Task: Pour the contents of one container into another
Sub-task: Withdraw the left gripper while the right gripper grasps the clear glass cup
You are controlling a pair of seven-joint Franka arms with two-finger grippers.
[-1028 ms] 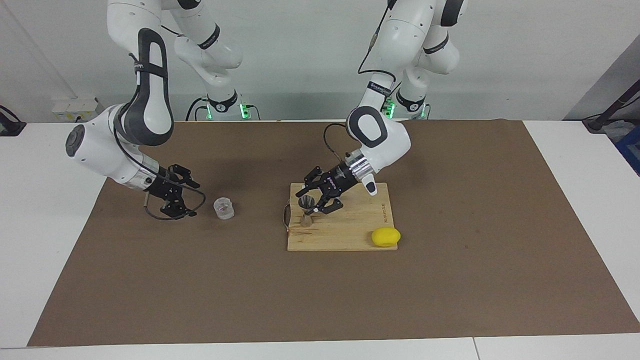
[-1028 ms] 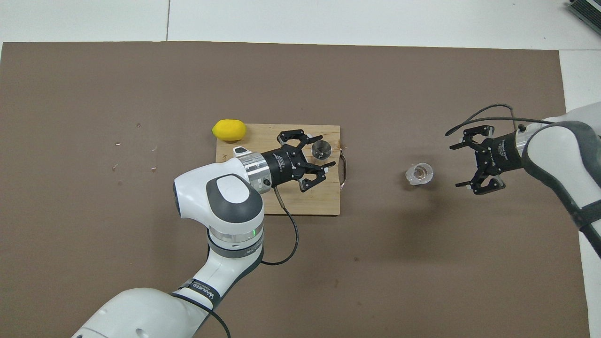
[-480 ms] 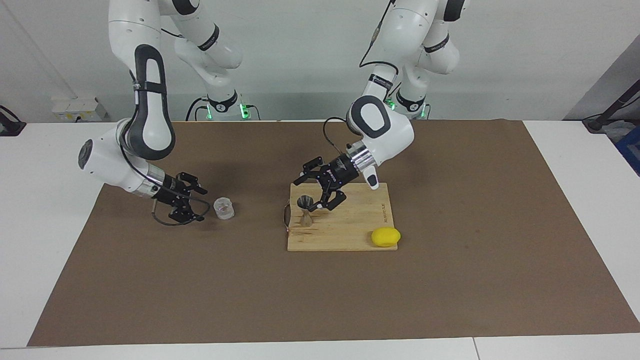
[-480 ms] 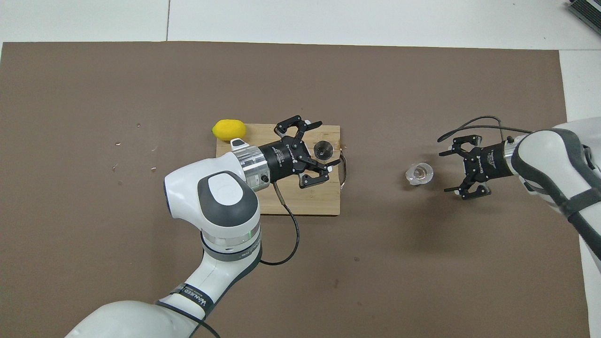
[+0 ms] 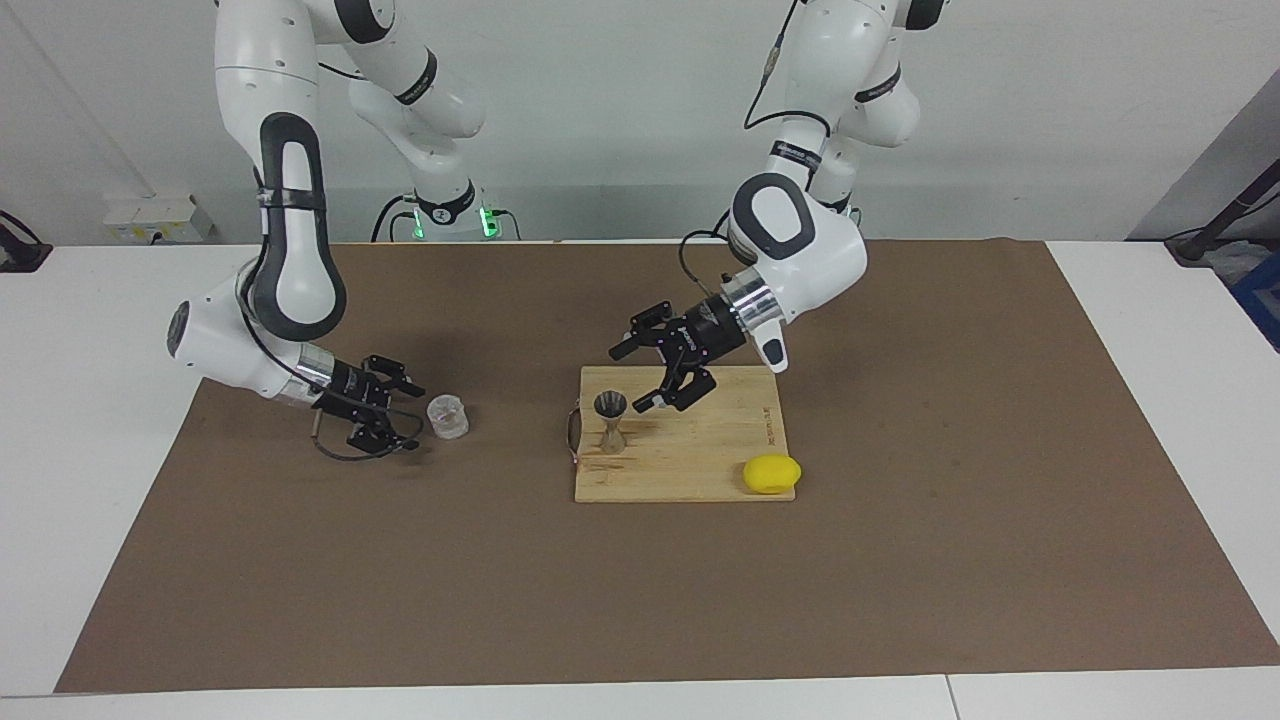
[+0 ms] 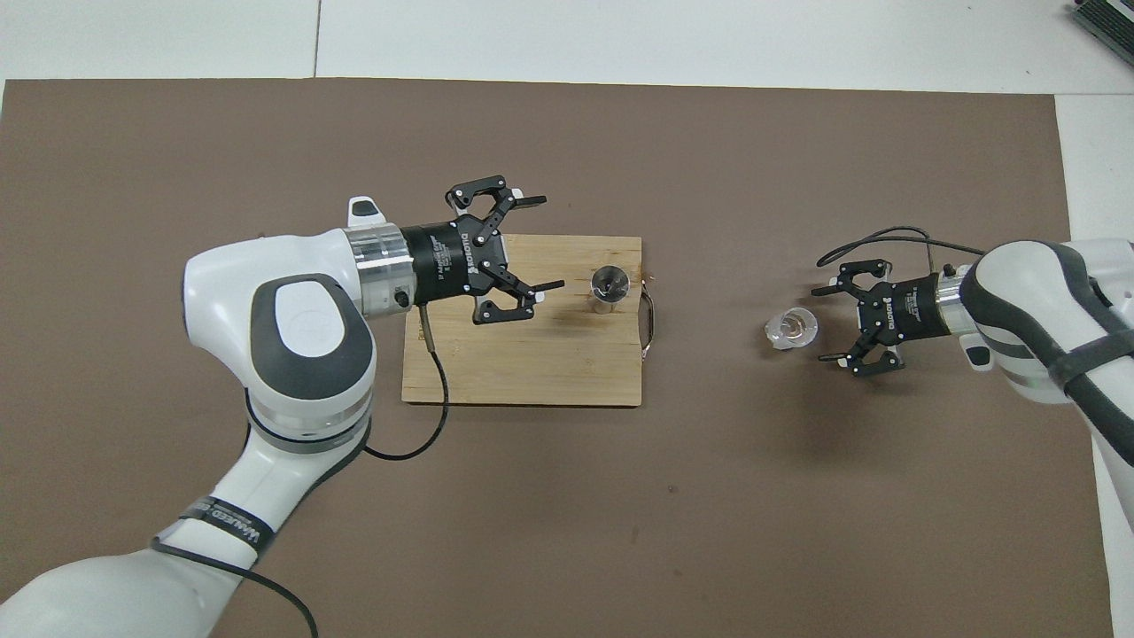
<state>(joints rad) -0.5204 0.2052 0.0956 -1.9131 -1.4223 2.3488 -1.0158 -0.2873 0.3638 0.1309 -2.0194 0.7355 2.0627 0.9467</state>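
The clear squat cup (image 5: 447, 416) stands upright on the brown mat toward the right arm's end; it also shows in the overhead view (image 6: 791, 328). My right gripper (image 5: 417, 417) is low beside the cup, open, its fingertips just short of it, as the overhead view (image 6: 819, 324) also shows. The steel jigger (image 5: 611, 421) stands upright on the wooden board (image 5: 700, 460), near the edge that faces the cup, and shows in the overhead view (image 6: 609, 284). My left gripper (image 5: 628, 381) hangs open and empty over the board, apart from the jigger, also in the overhead view (image 6: 551, 241).
A yellow lemon-like lump (image 5: 771, 473) lies at the board's corner toward the left arm's end, farther from the robots; the left arm hides it in the overhead view. The board (image 6: 532, 363) has a metal handle (image 6: 649, 317) on the edge facing the cup.
My left gripper has drawn back from the jigger toward the left arm's end and stayed open. My right gripper has come down and moved closer to the cup. Cup and jigger have not moved.
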